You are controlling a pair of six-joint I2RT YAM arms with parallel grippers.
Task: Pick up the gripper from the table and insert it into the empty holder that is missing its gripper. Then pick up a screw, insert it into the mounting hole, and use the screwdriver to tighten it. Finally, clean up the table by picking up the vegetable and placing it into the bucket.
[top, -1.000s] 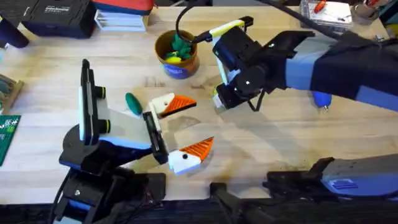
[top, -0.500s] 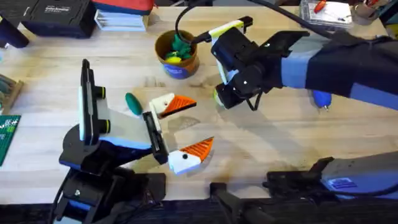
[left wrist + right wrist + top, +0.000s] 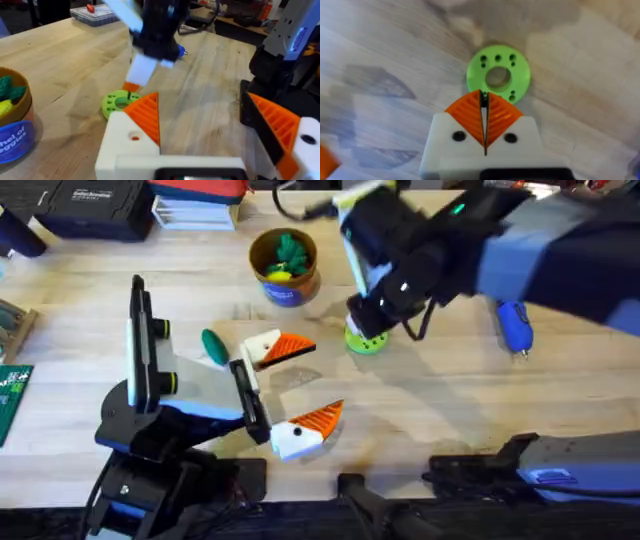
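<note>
- Pads of the right gripper (image 3: 483,117) are pressed together just over the green disc (image 3: 498,75). A dark speck sits at their tips, possibly a screw; I cannot tell.
- A screw would be tiny, hard, light and slippery, best pinched by the shank with the head clear. It would drop easily.
- Left gripper (image 3: 298,385) lies low on the table (image 3: 450,410), its orange-tipped fingers spread wide and holding nothing.
- From the disc: the screwdriver (image 3: 513,328) lies at 3 o'clock, the vegetable (image 3: 213,345) at 9 o'clock, and the bucket (image 3: 284,268) at 10 o'clock.
- The vegetable looks smooth and light — take it across the middle. The screwdriver is rigid, heavier and round, so it may roll.
- The wooden top is flat and pale; boxes line its far edge.
</note>
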